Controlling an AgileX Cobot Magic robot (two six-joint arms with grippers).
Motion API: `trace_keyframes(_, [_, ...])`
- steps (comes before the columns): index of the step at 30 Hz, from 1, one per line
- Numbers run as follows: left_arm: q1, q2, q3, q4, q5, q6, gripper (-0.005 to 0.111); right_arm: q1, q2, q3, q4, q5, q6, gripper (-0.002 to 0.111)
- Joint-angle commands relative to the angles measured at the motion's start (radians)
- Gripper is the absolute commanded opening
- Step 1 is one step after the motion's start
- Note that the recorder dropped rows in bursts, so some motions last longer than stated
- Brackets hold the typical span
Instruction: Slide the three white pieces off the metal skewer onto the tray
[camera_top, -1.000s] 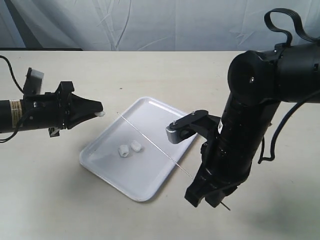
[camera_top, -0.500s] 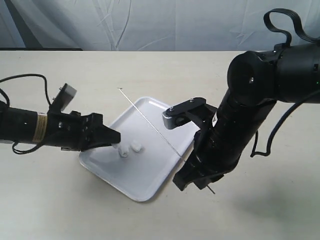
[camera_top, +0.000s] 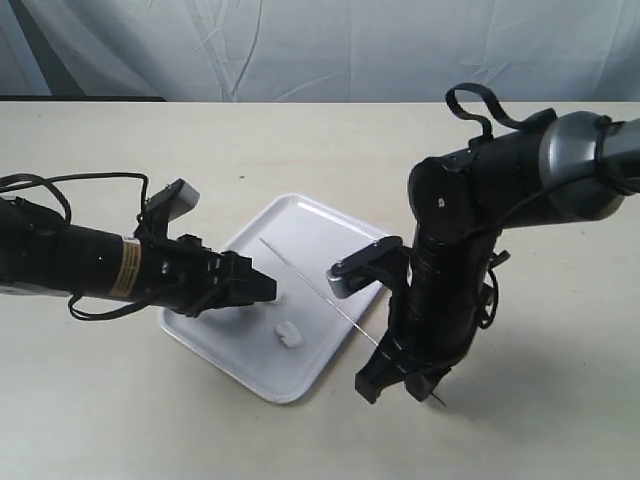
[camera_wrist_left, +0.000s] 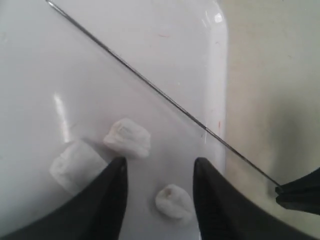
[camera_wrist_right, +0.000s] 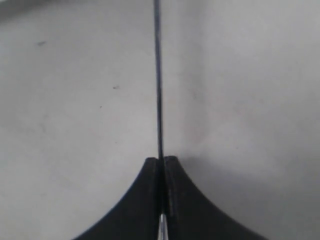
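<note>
Three white pieces lie on the white tray (camera_top: 325, 235), all off the skewer: one (camera_wrist_left: 127, 137), a second (camera_wrist_left: 75, 165) and a third (camera_wrist_left: 172, 202). My left gripper (camera_wrist_left: 160, 162) is open low over the tray, and the third piece lies on the tray below its fingers (camera_wrist_left: 112, 200). In the exterior view only one piece (camera_top: 287, 332) shows beside the left gripper (camera_top: 262, 290). The thin metal skewer (camera_wrist_left: 165, 97) runs bare across the tray. My right gripper (camera_wrist_right: 161, 160) is shut on the skewer (camera_wrist_right: 158, 75) near one end, just past the tray's near right edge (camera_top: 400, 368).
The tray (camera_wrist_left: 150, 40) lies on a beige table (camera_top: 300, 140) with a grey cloth backdrop behind. The right arm's bulky black body (camera_top: 470, 230) stands over the table to the right of the tray. The left arm's cable (camera_top: 90, 180) trails on the left.
The left gripper came from left of the tray, holding a white piece, down over the tray and opened; the tray now holds three pieces. The right arm moved lower with the skewer.
</note>
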Motion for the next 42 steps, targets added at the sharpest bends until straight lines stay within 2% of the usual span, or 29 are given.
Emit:
trace_keyframes(1, [0.033,0.004,-0.007,-0.018,0.019,0.054,0.042,-0.003,0.007,-0.091,-0.017,0.016,0.002,-0.001])
trace_keyframes(7, [0.087,-0.007,-0.007,-0.006,0.006,0.059,0.042,-0.003,0.013,-0.204,-0.018,0.046,0.002,-0.001])
trace_keyframes(12, [0.123,-0.053,-0.007,0.008,-0.119,0.059,0.042,-0.003,0.075,-0.224,-0.033,0.094,0.002,-0.001])
trace_keyframes(15, [0.134,-0.090,-0.007,0.013,-0.178,0.059,0.042,-0.003,0.102,-0.224,-0.033,0.097,0.004,-0.001])
trace_keyframes(22, [0.134,-0.149,-0.007,0.046,-0.188,0.072,0.042,-0.003,0.111,-0.224,-0.027,0.084,0.004,-0.001])
trace_keyframes(24, [0.134,-0.159,-0.007,0.054,-0.191,0.072,0.042,-0.003,0.111,-0.224,-0.027,0.082,0.004,0.005])
trace_keyframes(28, [0.134,-0.182,-0.007,0.081,-0.204,0.072,0.042,-0.003,0.111,-0.224,-0.023,0.065,0.004,0.034])
trace_keyframes(30, [0.139,-0.202,-0.007,0.112,-0.242,0.072,0.042,-0.003,0.111,-0.224,-0.007,0.051,0.004,0.043])
trace_keyframes(34, [0.162,-0.271,-0.007,0.198,-0.306,0.074,0.039,-0.003,0.096,-0.224,0.005,0.048,0.004,0.043])
trace_keyframes(37, [0.166,-0.334,-0.004,0.277,-0.326,0.063,0.031,-0.003,0.062,-0.224,-0.020,0.081,0.001,0.041])
trace_keyframes(40, [0.166,-0.401,-0.004,0.334,-0.465,0.066,0.023,-0.003,0.005,-0.224,-0.027,0.141,0.001,0.041])
trace_keyframes(42, [0.166,-0.447,-0.004,0.380,-0.469,0.046,0.020,-0.003,-0.035,-0.224,-0.035,0.189,0.001,0.041])
